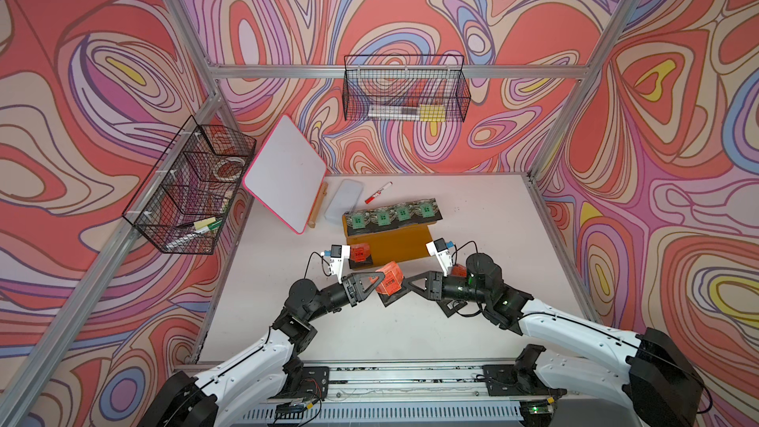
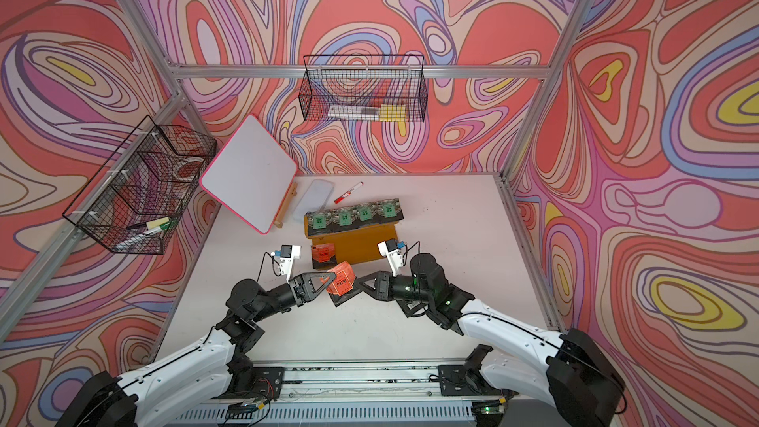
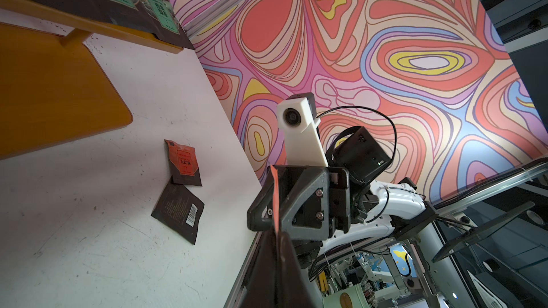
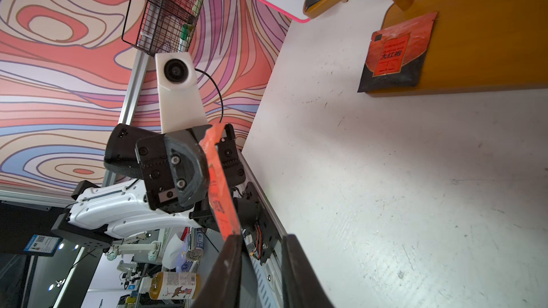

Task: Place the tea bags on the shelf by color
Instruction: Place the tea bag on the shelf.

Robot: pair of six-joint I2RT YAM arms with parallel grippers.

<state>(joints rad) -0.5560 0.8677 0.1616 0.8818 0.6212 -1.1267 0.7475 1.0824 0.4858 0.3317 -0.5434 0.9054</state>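
slippage is the main worry here: the small flat square orange-red tea bag with the black lower edge point(image 1: 388, 283) hangs in the air just on the robot's side of the mustard-yellow two-step shelf point(image 1: 406, 244), and both arms are on it. your left gripper point(image 1: 376, 281) is clamped on one edge. in the right wrist view the fingers of your right gripper point(image 1: 406, 283) stand apart around the opposite edge, one finger touching it, not pinching. if you let go on the left before the right has bitten, i'd expect the bag to drop to the white table point(image 1: 328, 322). if the right closes off-centre or the arms pull apart, the thin foil may crease or twist out. the bag is thin and limp, seen edge-on from both wrists, with a printed label on its orange face. on the shelf's upper step four green-labelled tea bags point(image 1: 392, 215) fill the row. one orange-red tea bag point(image 1: 359, 254) lies at the left end of the shelf's lower step. another orange-red one point(image 3: 184, 162) and a black-backed one lying face down point(image 3: 178, 217) rest on the table beyond the shelf's right end, touching each other.
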